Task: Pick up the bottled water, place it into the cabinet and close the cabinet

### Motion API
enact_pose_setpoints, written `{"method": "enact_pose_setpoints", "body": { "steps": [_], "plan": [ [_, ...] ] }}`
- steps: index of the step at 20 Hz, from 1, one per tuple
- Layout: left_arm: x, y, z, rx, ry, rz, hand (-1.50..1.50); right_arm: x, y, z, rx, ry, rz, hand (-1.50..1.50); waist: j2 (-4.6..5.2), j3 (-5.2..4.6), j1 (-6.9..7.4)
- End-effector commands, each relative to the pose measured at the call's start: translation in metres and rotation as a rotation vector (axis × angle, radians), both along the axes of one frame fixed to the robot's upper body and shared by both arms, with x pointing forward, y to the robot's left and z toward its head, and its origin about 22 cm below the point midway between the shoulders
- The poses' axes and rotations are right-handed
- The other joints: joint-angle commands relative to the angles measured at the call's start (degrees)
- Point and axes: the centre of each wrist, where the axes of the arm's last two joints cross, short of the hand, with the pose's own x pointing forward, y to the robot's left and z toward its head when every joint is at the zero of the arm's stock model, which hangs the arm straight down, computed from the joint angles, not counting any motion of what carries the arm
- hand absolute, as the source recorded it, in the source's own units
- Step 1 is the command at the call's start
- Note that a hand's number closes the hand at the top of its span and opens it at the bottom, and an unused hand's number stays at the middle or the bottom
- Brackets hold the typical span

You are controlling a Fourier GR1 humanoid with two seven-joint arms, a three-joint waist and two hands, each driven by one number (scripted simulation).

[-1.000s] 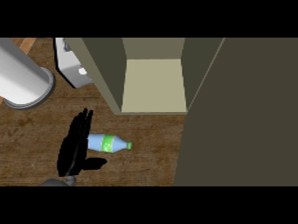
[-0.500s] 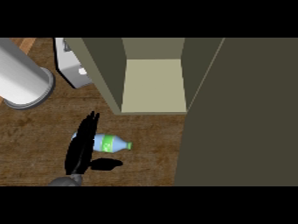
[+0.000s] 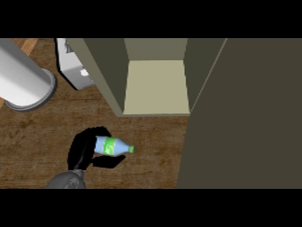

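In the lower left of the frame the left hand [image 3: 81, 150] is curled round the bottled water [image 3: 113, 146], fingers over its far side and thumb under its near side, with the bottle on its side and its green cap pointing right. It sits over the wooden tabletop [image 3: 22, 142], just below the open cabinet [image 3: 156, 86], whose dark door [image 3: 251, 115] fills the right of the frame.
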Motion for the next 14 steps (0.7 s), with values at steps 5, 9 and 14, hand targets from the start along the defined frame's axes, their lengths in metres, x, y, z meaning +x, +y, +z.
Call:
{"method": "enact_pose_setpoints", "body": {
  "steps": [5,9,14],
  "plan": [
    [0.004,-0.044,0.016,-0.680,0.002,0.013,1.50,-0.004,-0.003,-0.002,0.010,-0.004,-0.012,-1.50,0.61,-1.43,0.32],
    [0.018,-0.032,0.038,-1.081,-0.024,-0.011,1.50,-0.004,-0.002,-0.005,0.011,0.005,-0.019,-1.50,0.65,-1.93,0.63],
    [0.009,0.017,0.027,-1.458,-0.074,-0.072,1.50,-0.003,-0.002,-0.010,0.021,0.017,-0.022,-1.50,0.81,-0.83,1.26]
  ]
}}
